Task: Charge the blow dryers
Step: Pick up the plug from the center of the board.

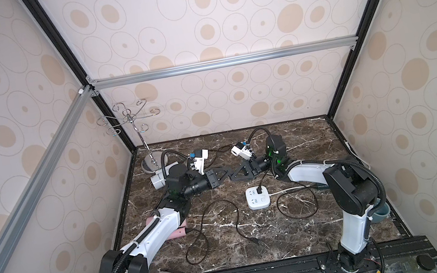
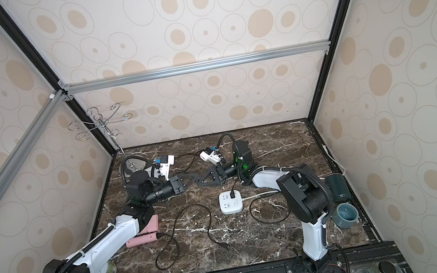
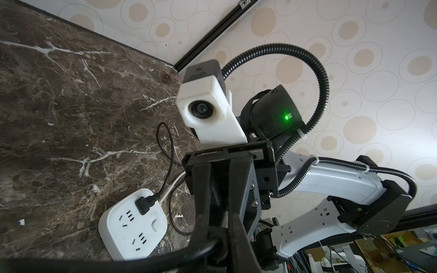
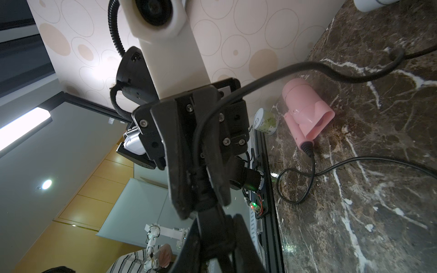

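My left gripper (image 1: 226,175) and right gripper (image 1: 234,177) meet tip to tip above the middle of the table. Both are shut on the end of one black plug cord (image 4: 307,68), which trails off toward the white blow dryer (image 1: 158,180) at the back left. In the left wrist view the cord's dark plug end (image 3: 217,238) sits pinched at the jaws. The pink blow dryer (image 2: 141,240) lies by the left arm, and its cord (image 1: 216,203) is loose on the table. The dark green blow dryer (image 2: 338,186) lies at the right, behind the right arm.
The square white power strip (image 1: 258,201) lies just in front of the grippers with one black plug (image 1: 259,189) in it. A metal hook stand (image 1: 152,160) rises at the back left. A teal-grey cup (image 2: 344,215) stands at the right edge. Cord loops cross the marble tabletop (image 1: 288,236).
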Robot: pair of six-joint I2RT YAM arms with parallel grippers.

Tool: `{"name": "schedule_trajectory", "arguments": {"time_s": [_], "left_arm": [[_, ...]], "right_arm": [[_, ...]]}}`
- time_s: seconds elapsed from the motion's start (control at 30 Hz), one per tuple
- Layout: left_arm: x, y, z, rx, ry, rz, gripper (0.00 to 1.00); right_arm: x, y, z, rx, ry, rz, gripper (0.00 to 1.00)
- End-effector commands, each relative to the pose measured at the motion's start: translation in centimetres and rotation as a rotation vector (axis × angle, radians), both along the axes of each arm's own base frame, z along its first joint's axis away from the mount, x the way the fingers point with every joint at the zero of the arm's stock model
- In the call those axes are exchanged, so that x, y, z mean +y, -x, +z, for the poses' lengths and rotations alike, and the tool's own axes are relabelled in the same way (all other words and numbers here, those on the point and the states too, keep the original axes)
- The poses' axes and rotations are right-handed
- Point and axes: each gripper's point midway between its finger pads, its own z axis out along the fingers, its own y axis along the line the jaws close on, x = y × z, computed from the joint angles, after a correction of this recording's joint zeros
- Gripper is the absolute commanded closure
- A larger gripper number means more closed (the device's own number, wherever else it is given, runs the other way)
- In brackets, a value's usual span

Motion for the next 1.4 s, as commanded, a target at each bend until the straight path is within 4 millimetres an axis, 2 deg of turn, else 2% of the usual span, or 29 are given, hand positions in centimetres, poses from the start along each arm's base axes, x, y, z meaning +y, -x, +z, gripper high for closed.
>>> {"name": "schedule_trajectory", "arguments": {"time_s": [0.0, 0.3, 0.47, 0.6, 0.67, 0.7, 0.8, 1.03, 1.1, 1.13, 1.2, 1.27, 1.37], "left_arm": [[-0.4, 0.2, 1.5, -0.055, -0.021, -0.055, 1.0], [-0.9, 1.1, 0.8, -0.036, -0.095, -0.145, 0.96], [-0.9, 1.3, 0.8, -0.039, -0.099, -0.162, 0.91], [-0.9, 1.4, 0.9, -0.044, -0.108, -0.166, 0.81], [-0.9, 1.5, 1.2, -0.051, -0.106, -0.171, 0.72], [-0.9, 1.5, 1.2, -0.054, -0.108, -0.173, 0.71], [-0.9, 1.8, 1.5, -0.065, -0.108, -0.185, 0.73], [-1.0, 1.9, 1.1, -0.057, -0.115, -0.194, 1.0], [-1.0, 1.8, 1.0, -0.051, -0.119, -0.196, 1.0], [-1.0, 1.7, 1.0, -0.051, -0.12, -0.194, 1.0], [-0.9, 1.5, 1.3, -0.058, -0.127, -0.175, 1.0], [-0.4, 0.8, 1.6, -0.068, -0.154, -0.116, 1.0], [1.6, -1.5, 1.5, -0.059, -0.244, 0.078, 1.0]], "right_arm": [[-0.1, 0.5, 1.2, -0.046, -0.021, 0.023, 1.0], [-0.2, 0.6, 1.5, -0.047, -0.015, 0.031, 0.99], [-0.2, 0.6, 1.5, -0.045, -0.013, 0.034, 1.0], [-0.2, 0.6, 1.4, -0.047, -0.012, 0.029, 1.0], [-0.2, 0.5, 1.3, -0.047, -0.011, 0.026, 1.0], [-0.2, 0.5, 1.4, -0.049, -0.012, 0.025, 1.0], [-0.2, 0.5, 1.3, -0.046, -0.01, 0.027, 1.0], [-0.1, 0.3, 1.4, -0.046, -0.008, 0.027, 1.0], [0.0, 0.2, 1.4, -0.046, -0.007, 0.02, 1.0], [0.0, 0.2, 1.6, -0.048, -0.008, 0.014, 0.96], [-0.1, 0.1, 2.0, -0.058, -0.011, 0.003, 0.8], [-0.6, -0.3, 2.4, -0.074, -0.015, -0.025, 0.73], [-2.2, -1.7, 2.4, -0.09, 0.019, -0.123, 0.59]]}}
